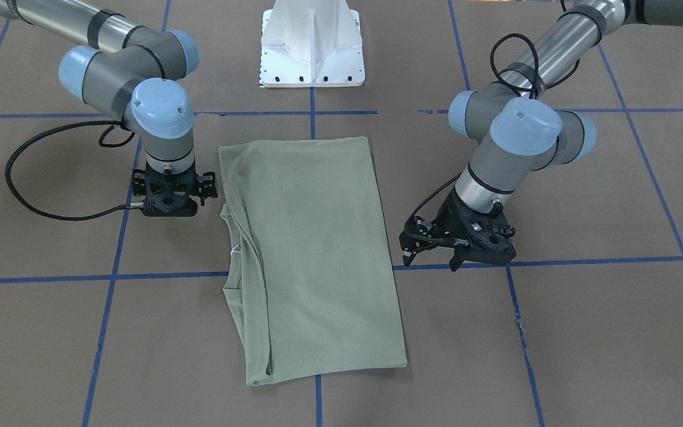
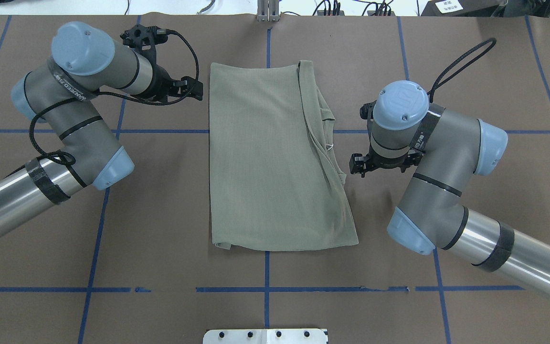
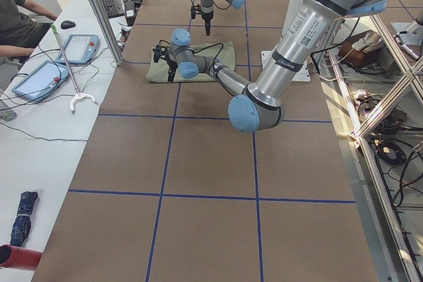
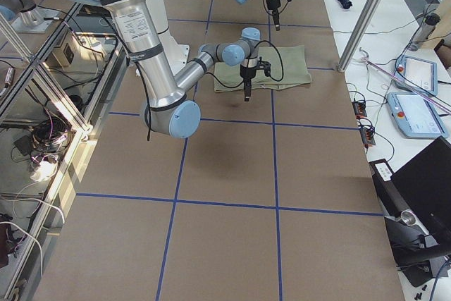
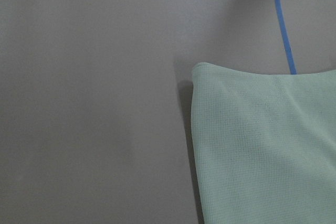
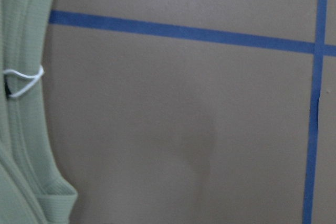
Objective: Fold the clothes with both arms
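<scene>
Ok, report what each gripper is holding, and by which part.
Nothing is held. The left gripper and right gripper are each beside the shirt, not touching it.

Your left arm (image 2: 84,138) and right arm (image 2: 447,143) are grey, with pale blue joint caps (image 2: 81,48), silver tubes (image 2: 3,205), white-lettered black straps (image 2: 69,88) and looped black cables (image 2: 466,52).

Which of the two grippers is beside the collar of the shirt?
The right gripper, beside the ribbed collar; the left gripper is by the plain edge of the shirt.
</scene>
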Tool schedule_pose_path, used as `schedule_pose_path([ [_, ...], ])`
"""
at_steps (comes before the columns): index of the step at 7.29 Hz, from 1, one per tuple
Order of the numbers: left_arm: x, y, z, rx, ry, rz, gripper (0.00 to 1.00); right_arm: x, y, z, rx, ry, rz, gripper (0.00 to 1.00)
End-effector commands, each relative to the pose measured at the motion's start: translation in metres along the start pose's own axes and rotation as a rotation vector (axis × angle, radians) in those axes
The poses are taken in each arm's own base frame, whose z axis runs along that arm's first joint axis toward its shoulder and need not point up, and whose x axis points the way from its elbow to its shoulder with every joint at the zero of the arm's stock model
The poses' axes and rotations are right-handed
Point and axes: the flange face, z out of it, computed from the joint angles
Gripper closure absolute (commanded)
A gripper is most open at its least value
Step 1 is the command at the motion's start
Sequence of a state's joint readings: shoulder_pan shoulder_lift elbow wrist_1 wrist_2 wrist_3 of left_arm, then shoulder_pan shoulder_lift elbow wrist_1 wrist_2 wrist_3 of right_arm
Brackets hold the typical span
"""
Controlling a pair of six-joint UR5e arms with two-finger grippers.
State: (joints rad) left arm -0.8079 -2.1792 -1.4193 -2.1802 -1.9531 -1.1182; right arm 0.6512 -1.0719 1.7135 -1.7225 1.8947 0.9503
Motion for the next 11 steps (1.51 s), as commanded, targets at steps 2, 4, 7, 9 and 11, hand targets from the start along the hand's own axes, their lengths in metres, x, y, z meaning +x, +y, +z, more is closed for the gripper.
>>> schedule_pose_path([
  [2,0.001,-0.001,-0.003,0.005,0.006,0.011,0.0,-0.068,-0.045,-0.016,0.013,-0.016,-0.061,0.0],
  [4,0.026,-0.004,-0.046,0.057,0.079,0.042,0.0,-0.081,-0.048,0.003,0.024,-0.05,-0.112,0.0],
  [7,0.032,-0.008,-0.06,0.076,0.098,0.052,0.0,-0.108,-0.054,0.017,0.019,-0.057,-0.121,0.0],
  [9,0.033,-0.008,-0.062,0.077,0.103,0.053,0.0,-0.106,-0.058,0.031,0.005,-0.032,-0.127,0.0],
  [11,0.033,-0.008,-0.062,0.077,0.104,0.053,0.0,-0.1,-0.063,0.032,0.01,-0.022,-0.137,0.0],
])
